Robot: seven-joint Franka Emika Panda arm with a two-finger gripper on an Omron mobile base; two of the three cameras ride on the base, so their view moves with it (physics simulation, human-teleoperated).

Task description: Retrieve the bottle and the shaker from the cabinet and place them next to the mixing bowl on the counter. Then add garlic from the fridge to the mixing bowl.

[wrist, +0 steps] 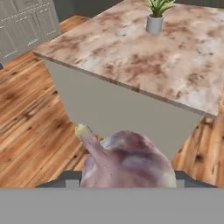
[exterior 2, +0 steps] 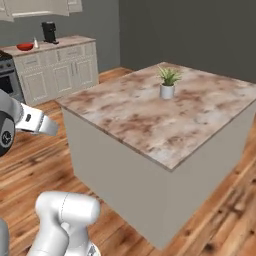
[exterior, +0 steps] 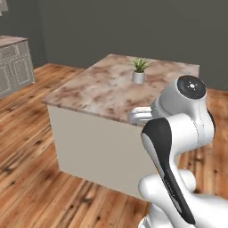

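Note:
A lumpy whitish-grey garlic (wrist: pixel 127 162) with a pinkish tint and a short stem sits at the bottom of the hand view. My gripper (wrist: pixel 124 178) is shut on it, and the bulb hides the fingertips. Far off at the back left, the red mixing bowl (exterior 2: pixel 25 47) rests on the counter (exterior 2: pixel 67 42). The slim whitish bottle (exterior 2: pixel 35 43) stands just to the right of the bowl. The beige cabinet (exterior 2: pixel 37 6) hangs above them. The shaker and the fridge are out of view.
A marble-topped kitchen island (exterior 2: pixel 150 117) stands right ahead, with a small potted plant (exterior 2: pixel 168 82) on it. A black coffee machine (exterior 2: pixel 49 31) stands on the far counter and a stove (exterior 2: pixel 7 70) is at its left. Wooden floor surrounds the island.

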